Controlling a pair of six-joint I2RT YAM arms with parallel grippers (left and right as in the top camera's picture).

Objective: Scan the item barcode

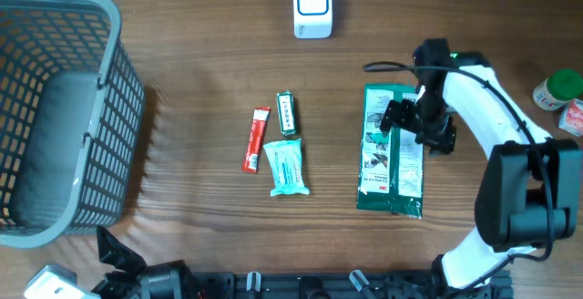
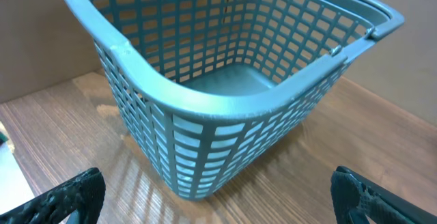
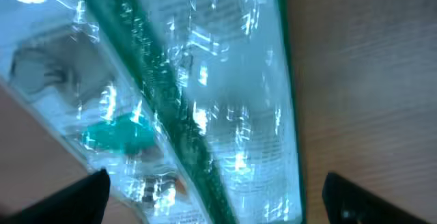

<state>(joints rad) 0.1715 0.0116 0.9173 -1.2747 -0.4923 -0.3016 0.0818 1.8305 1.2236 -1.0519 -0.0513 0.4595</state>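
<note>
While the rectangular plastic packet (image 1: pixel 387 167) lies flat, its surface gleams.

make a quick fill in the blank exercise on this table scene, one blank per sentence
1. The right gripper is over the large ____ package, with its jaws open.
2. The basket at the table's left side holds ____.
3. Between the basket and that package lie ____ small packets.
4. The scanner at the far edge is ____ in colour.

Missing words: green; nothing; three; white
</note>
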